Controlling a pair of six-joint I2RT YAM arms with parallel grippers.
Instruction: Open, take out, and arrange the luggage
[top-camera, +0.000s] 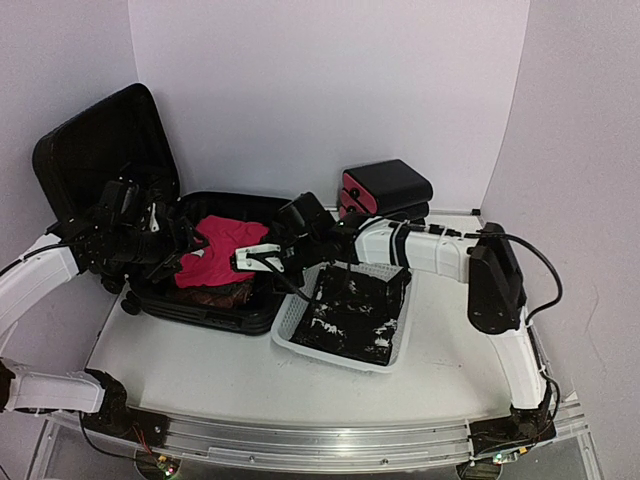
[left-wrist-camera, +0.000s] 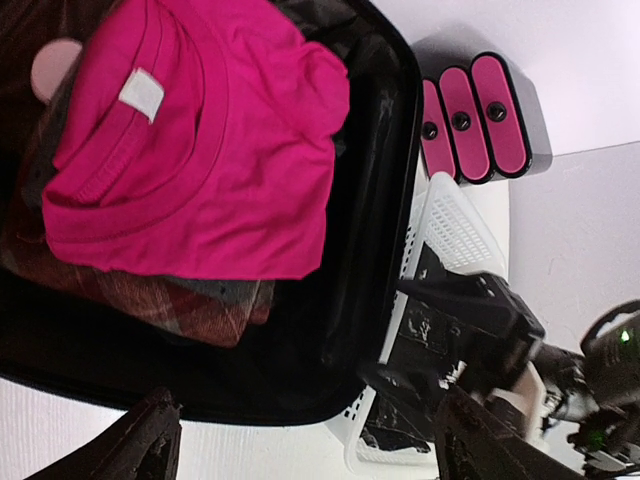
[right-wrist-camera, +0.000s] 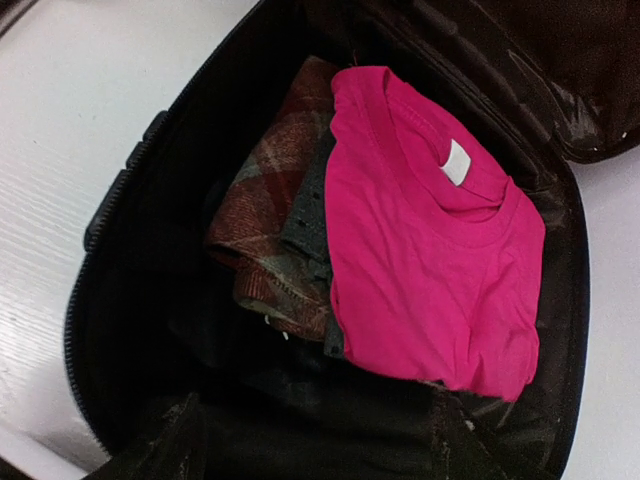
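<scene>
Hovering over the open luggage (top-camera: 100, 150) on the left of the table (top-camera: 200, 370), left gripper (left-wrist-camera: 310, 445) and right gripper (right-wrist-camera: 310, 445) both spread wide, empty. Pink shirt (top-camera: 215, 250) lies inside on plaid clothes (right-wrist-camera: 270, 230); white basket (top-camera: 300, 345) touches its right.

Black luggage (top-camera: 100, 150); pink T-shirt (right-wrist-camera: 430, 250); red-brown plaid garment (right-wrist-camera: 270, 230); white basket (top-camera: 283, 326); black boxes (top-camera: 395, 183) with pink fronts.

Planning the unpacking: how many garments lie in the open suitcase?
3 visible: pink T-shirt on top, grey garment beneath it, plaid garment lowest; more may be hidden underneath.
</scene>
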